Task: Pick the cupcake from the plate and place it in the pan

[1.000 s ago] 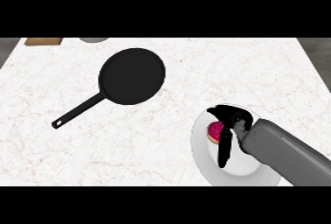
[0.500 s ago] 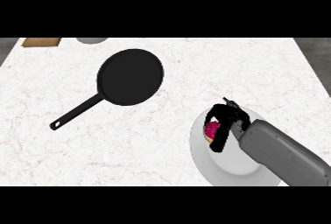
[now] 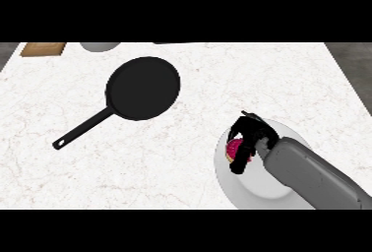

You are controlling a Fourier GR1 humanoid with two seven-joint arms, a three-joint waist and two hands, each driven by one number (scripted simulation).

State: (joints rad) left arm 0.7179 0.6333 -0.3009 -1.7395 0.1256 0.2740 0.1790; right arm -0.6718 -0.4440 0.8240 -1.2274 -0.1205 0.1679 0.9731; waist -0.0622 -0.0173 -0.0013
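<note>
Fingers (image 3: pixel 238 165) of the black right hand (image 3: pixel 251 138) curl round the pink-frosted cupcake (image 3: pixel 234 149) on the round white plate (image 3: pixel 254 189) at near right, ready to carry it toward the black long-handled frying pan (image 3: pixel 143 87) waiting far left on the white marble tabletop (image 3: pixel 218 74).

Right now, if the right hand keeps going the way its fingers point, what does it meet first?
The right hand points down over the cupcake on the plate, fingers curled around it. Going on, it would likely meet the cupcake first, then the plate; depth is unclear.
</note>
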